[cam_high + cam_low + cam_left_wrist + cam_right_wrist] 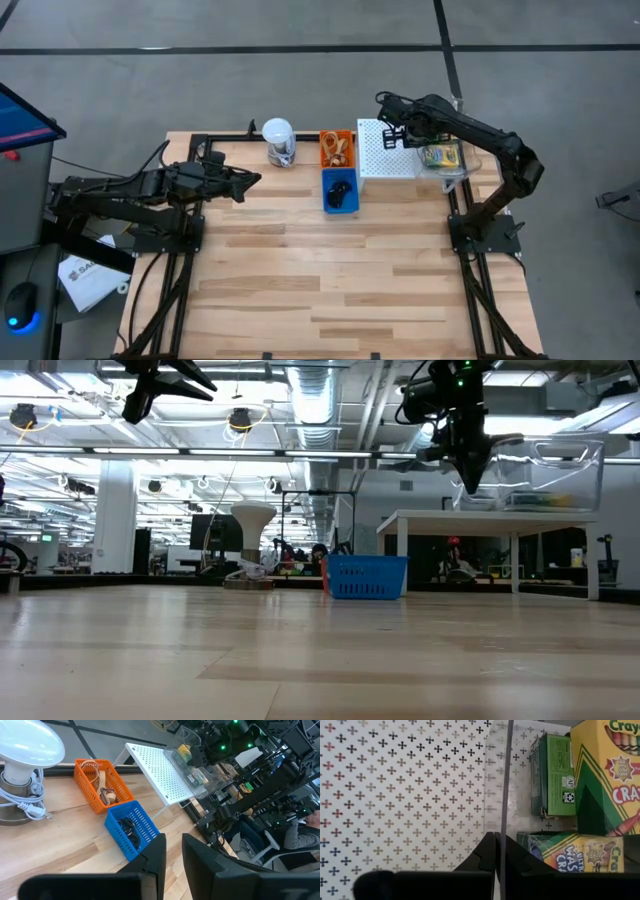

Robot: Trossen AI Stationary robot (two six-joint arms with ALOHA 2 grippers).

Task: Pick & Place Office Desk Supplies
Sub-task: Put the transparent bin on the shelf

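A: Where are the yellow-and-green crayon boxes [600, 785]?

B: Inside a clear plastic bin [448, 157] on the white perforated metal shelf [385, 148], at the table's far right. In the right wrist view three boxes show there. Two stand side by side with their long axes parallel, one of them turned so its green side faces the camera. The third [580, 852] lies crosswise to them, printed face up.

A: And the right gripper [392, 128]?

B: Above the shelf, just beside the bin's clear wall, fingers together and holding nothing.

A: The left gripper [250, 181]?

B: Over the wooden table's left side, pointing toward the baskets. Its fingers [155, 855] stand slightly apart with nothing between them.

A: The other supplies?

B: A tan strap with a buckle lies in the orange plastic basket [85, 784]. A bundled black cable lies in the blue plastic basket [145, 827], which touches the orange one end to end. A white lamp [279, 140] stands well left of them.
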